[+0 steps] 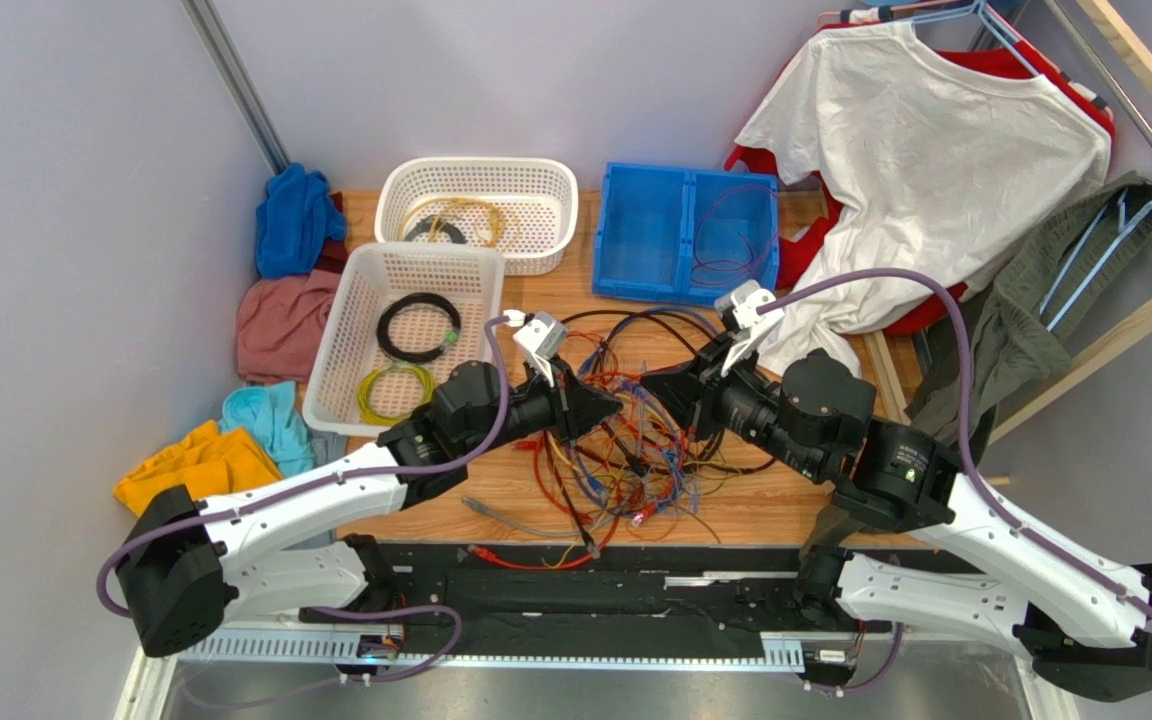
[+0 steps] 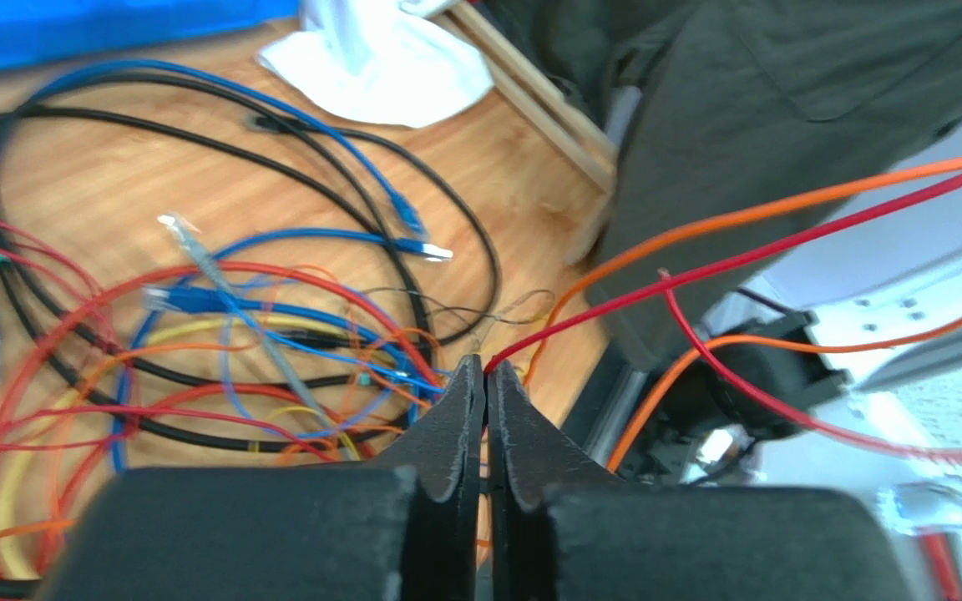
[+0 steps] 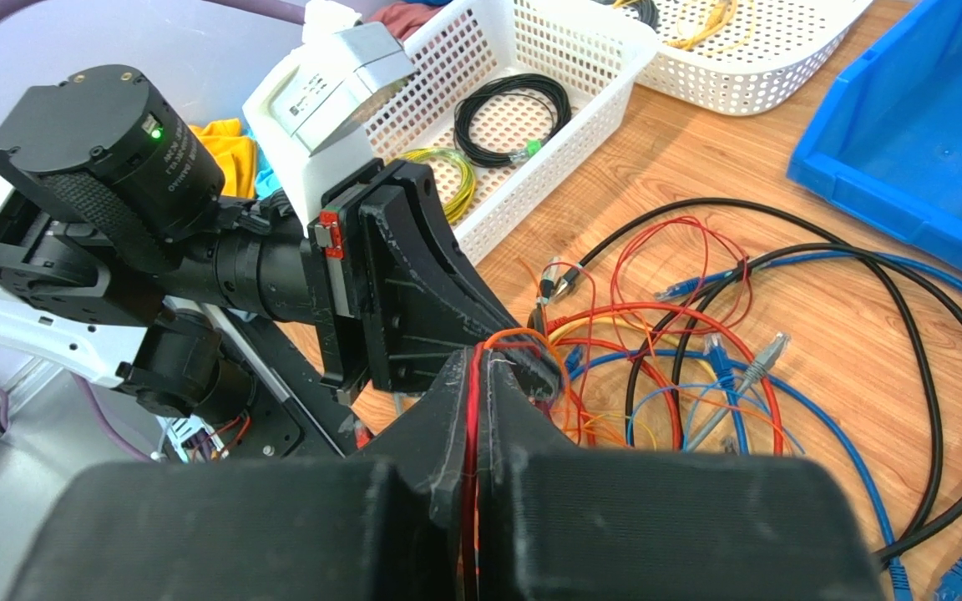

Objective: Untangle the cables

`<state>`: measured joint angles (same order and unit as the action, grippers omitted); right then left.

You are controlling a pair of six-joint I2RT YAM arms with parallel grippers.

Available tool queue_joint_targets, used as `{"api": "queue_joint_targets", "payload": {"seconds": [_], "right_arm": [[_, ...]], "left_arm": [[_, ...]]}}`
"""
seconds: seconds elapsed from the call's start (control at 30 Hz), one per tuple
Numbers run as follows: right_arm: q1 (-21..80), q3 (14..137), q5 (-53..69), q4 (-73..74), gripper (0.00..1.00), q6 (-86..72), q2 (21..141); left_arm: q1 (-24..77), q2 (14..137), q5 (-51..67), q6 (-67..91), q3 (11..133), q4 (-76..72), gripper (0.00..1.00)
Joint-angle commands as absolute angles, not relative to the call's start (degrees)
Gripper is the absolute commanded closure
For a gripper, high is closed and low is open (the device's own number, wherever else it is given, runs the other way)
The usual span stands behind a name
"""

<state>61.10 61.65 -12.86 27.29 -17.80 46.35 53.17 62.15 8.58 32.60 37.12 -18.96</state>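
Top external view gives me the wooden table (image 1: 447, 518) first, boxed in by grey panels (image 1: 86, 180) at 9 and 12 o'clock. Hanging clothes crowd its 2 o'clock corner: a white T-shirt (image 1: 928, 165) over a red garment (image 1: 1040, 68), with a dark green garment (image 1: 1040, 323) beside them. A heap of blue, pink and orange cloths (image 1: 285, 323) sits at 9 o'clock. Two white mesh plastic baskets (image 1: 339, 353) stand at 11 o'clock. The nearer one holds a round black coil (image 1: 419, 326) and a yellow-green coil (image 1: 393, 393). A blue plastic bin (image 1: 687, 225) stands at 12.

The tangle of thin red, orange, yellow, blue and black cables (image 1: 642, 465) sprawls mid-table. Its far loops reach toward the bin, and its near strands spill to the black rail (image 1: 612, 578) at 6 o'clock. I have bare wood at 7 o'clock of the tangle and a narrow strip between it and the baskets.

Both arms meet nose to nose above the tangle's middle. The left gripper (image 1: 612, 408) has its fingers (image 2: 455, 432) pressed together. A red strand (image 2: 664, 283) runs taut into the seam at their tips, held off the table. The right gripper (image 1: 653, 390) has its fingers (image 3: 442, 438) clamped too, with red wire threaded down the slit between them. Its tips nearly touch the left's.
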Motion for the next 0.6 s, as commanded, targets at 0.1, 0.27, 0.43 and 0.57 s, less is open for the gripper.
{"api": "queue_joint_targets", "payload": {"seconds": [0.1, 0.27, 0.43, 0.57], "right_arm": [[61.44, 61.52, -15.82, 27.51, 0.83, -18.02, 43.07], [61.44, 59.07, -18.19, 27.51, 0.80, -18.19, 41.40], [61.43, 57.13, -18.81, 26.90, 0.85, -18.37, 41.31], [61.35, 56.08, -17.06, 26.19, 0.72, -18.63, 42.10]], "left_arm": [[53.09, 58.89, -7.98, 29.63, 41.66, -8.72, 1.00], [51.59, 54.23, -12.82, 28.39, 44.29, -2.21, 1.00], [51.42, 51.33, -14.15, 25.76, 49.83, 4.30, 1.00], [51.42, 50.63, -14.50, 23.74, 54.39, 7.46, 1.00]]}}
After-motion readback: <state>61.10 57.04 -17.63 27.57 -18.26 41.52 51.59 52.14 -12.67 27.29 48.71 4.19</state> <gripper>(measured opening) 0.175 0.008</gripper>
